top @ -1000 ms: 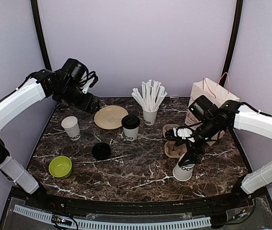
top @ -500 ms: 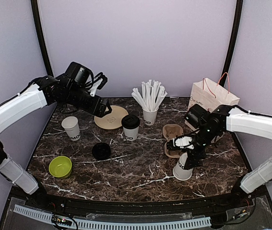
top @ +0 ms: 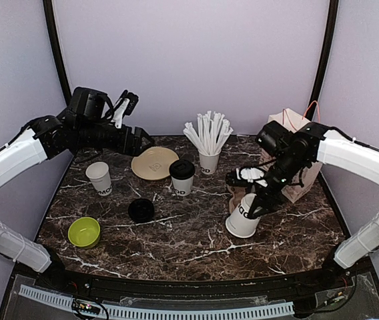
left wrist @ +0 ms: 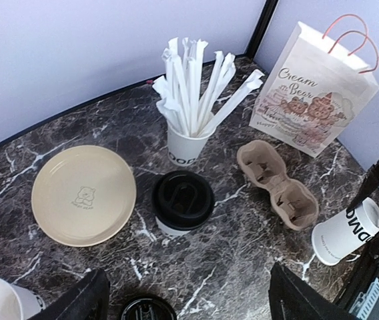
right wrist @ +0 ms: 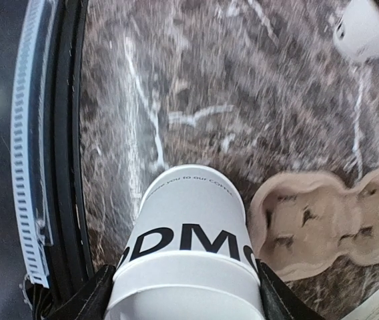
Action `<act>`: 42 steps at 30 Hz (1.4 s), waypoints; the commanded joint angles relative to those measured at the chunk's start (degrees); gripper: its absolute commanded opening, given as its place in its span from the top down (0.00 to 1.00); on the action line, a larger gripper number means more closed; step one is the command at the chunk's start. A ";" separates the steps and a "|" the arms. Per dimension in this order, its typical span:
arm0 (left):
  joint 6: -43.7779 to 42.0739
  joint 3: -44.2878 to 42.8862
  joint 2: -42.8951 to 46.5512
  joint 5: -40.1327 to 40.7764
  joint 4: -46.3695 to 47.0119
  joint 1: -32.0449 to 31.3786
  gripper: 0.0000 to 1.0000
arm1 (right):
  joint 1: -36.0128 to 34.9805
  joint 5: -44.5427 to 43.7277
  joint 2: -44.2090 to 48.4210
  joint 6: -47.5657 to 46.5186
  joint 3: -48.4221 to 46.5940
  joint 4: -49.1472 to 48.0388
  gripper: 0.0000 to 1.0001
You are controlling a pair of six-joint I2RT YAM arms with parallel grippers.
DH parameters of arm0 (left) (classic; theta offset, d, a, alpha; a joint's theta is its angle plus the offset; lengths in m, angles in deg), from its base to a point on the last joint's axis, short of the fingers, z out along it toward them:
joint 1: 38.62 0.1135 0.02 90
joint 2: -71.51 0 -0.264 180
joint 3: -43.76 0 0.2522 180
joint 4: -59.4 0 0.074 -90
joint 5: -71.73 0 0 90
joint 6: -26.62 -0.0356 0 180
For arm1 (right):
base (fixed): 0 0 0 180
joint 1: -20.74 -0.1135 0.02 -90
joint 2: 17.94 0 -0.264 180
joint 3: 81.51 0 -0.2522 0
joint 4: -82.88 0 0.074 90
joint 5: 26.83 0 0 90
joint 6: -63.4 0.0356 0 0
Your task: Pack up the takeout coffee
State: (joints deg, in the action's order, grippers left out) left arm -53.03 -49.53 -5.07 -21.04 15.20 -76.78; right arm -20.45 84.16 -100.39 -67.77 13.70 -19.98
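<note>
One takeout coffee cup (top: 242, 217), white with black letters, is tilted with its rim toward the front left. My right gripper (top: 261, 200) is shut on its upper part, fingers against both sides (right wrist: 183, 300). The cup (left wrist: 346, 230) hangs just in front of the brown pulp cup carrier (top: 235, 195) (right wrist: 316, 220) (left wrist: 276, 183). A second takeout coffee cup (top: 181, 177) (left wrist: 183, 202) stands upright mid-table under its black lid. My left gripper (top: 143, 141) (left wrist: 189, 307) hovers open high over the back left, holding nothing.
A printed paper bag (top: 296, 143) (left wrist: 313, 93) stands back right. A cup of wrapped straws (top: 209, 143) (left wrist: 188, 100) is at the back centre, a beige plate (top: 154, 163) (left wrist: 83, 193) left of it. A lidless white cup (top: 99, 177), a loose black lid (top: 141, 210) and a green bowl (top: 84, 231) sit on the left.
My right gripper has closed on the front-right cup and tipped it. My left arm has moved up a little.
</note>
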 commanded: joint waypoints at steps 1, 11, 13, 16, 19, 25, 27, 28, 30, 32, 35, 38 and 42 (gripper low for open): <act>3.74 10.35 7.38 -6.95 21.88 -0.44 0.14 | 1.27 13.97 0.67 5.38 -10.25 -2.38 0.38; 22.79 39.01 14.68 -17.46 77.94 -1.59 0.05 | 12.21 38.42 -3.19 38.28 -19.86 -34.22 0.37; 26.13 40.03 12.18 -19.20 83.30 -2.51 0.05 | 12.63 39.76 -3.17 42.79 -18.91 -39.52 0.36; 28.62 38.41 7.21 -21.87 87.31 -5.03 0.05 | 12.77 41.11 -4.40 45.39 -19.18 -41.36 0.37; 28.51 35.81 3.45 -22.99 88.05 -7.58 0.07 | 12.74 41.92 -4.32 47.93 -17.81 -44.03 0.37; 30.82 30.05 -4.05 -25.04 91.14 -9.68 0.14 | 12.79 41.86 -3.74 48.69 -16.45 -44.91 0.37; 31.22 27.97 -6.33 -26.48 91.65 -10.33 0.20 | 12.73 41.93 -3.62 48.93 -16.01 -45.24 0.37; 31.35 27.25 -7.81 -26.85 91.71 -10.52 0.24 | 12.77 41.95 -3.59 49.03 -15.79 -45.39 0.37; 31.65 25.34 -9.68 -27.91 92.44 -11.01 0.33 | 12.79 41.96 -3.50 49.20 -15.33 -45.69 0.37; 32.19 23.95 -11.18 -28.71 93.35 -11.24 0.46 | 12.73 42.04 -3.38 49.23 -14.92 -45.93 0.37; 32.53 22.97 -12.09 -28.74 94.18 -11.35 0.69 | 12.78 42.06 -3.20 49.19 -14.52 -46.06 0.37; 32.11 23.14 -11.69 -27.71 93.81 -11.40 0.89 | 12.87 41.87 -2.83 48.72 -14.53 -45.26 0.31; 26.91 21.65 -8.23 -25.88 84.38 -11.38 1.00 | 15.65 39.19 -1.73 42.13 -16.15 -37.31 0.12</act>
State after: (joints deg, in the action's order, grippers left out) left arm -21.21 -25.09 -17.64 -47.75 105.05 -87.97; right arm -7.16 125.73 -104.37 -20.27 -1.23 -62.65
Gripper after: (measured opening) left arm 0.025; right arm 0.833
